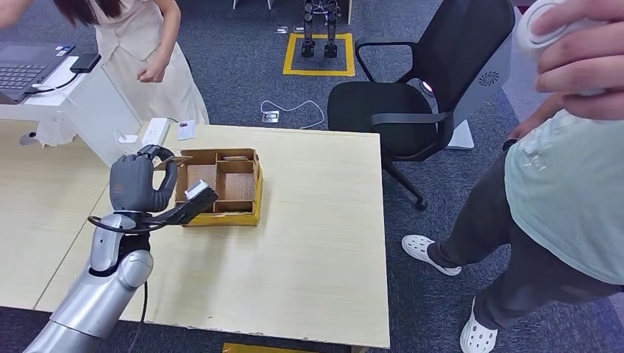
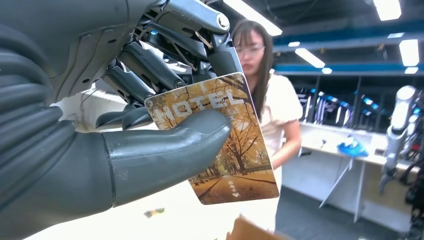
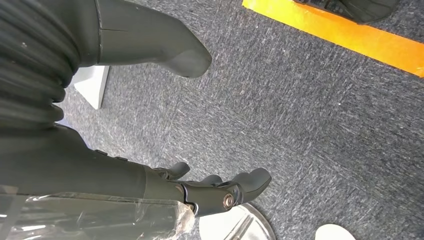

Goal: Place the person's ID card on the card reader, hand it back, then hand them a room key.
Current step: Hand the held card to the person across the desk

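Between thumb and fingers of the left hand (image 2: 125, 125) sits the room key (image 2: 220, 140) — raised beside the cardboard box (image 1: 221, 187). Handover to the person (image 2: 265, 95) remains; right hand (image 3: 220, 192) hangs empty, fingers apart.

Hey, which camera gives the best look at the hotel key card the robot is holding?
The left wrist view: the key card is close up there, its autumn-tree print and "HOTEL" lettering readable, pinched by the left hand. The head view shows just a sliver of its edge above that hand. The right wrist view looks at carpet.
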`<state>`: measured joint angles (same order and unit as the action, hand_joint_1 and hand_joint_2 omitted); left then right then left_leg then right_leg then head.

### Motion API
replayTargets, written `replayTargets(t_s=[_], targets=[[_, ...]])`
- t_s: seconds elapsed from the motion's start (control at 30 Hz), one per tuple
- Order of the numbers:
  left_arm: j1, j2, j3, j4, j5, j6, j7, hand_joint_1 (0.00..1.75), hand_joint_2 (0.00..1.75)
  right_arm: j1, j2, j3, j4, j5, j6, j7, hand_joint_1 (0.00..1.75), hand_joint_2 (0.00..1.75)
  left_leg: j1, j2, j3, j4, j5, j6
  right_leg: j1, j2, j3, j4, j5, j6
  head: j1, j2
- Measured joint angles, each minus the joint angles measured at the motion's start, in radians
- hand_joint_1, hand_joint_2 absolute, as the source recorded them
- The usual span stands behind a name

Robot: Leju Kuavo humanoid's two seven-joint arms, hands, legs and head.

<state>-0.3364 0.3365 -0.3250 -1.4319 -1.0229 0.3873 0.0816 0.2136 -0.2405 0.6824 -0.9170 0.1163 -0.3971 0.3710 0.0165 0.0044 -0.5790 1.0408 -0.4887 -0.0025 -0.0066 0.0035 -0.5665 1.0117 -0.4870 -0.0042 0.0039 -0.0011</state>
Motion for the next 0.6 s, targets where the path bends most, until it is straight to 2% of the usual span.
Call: replayTargets(t_s=[0.27,0.6], targets=[[-0.035,0.038,0.000,-0.010,0.061,0.008,-0.066,1.75,1.75,-0.014,-0.007,0.029,0.004,-0.018,-0.003,-0.007,0.00,1.75,0.000,0.000,0.000,0.000,0.000,0.000,0.000,0.000,0.000,0.000,0.000,0.000,0.000,0.000],[-0.064,0.046,-0.001,-0.010,0.059,0.005,-0.072,1.75,1.75,-0.033,-0.010,0.062,0.016,-0.055,-0.016,-0.022,0.00,1.75,0.000,0.000,0.000,0.000,0.000,0.000,0.000,0.000,0.000,0.000,0.000,0.000,0.000,0.000]])
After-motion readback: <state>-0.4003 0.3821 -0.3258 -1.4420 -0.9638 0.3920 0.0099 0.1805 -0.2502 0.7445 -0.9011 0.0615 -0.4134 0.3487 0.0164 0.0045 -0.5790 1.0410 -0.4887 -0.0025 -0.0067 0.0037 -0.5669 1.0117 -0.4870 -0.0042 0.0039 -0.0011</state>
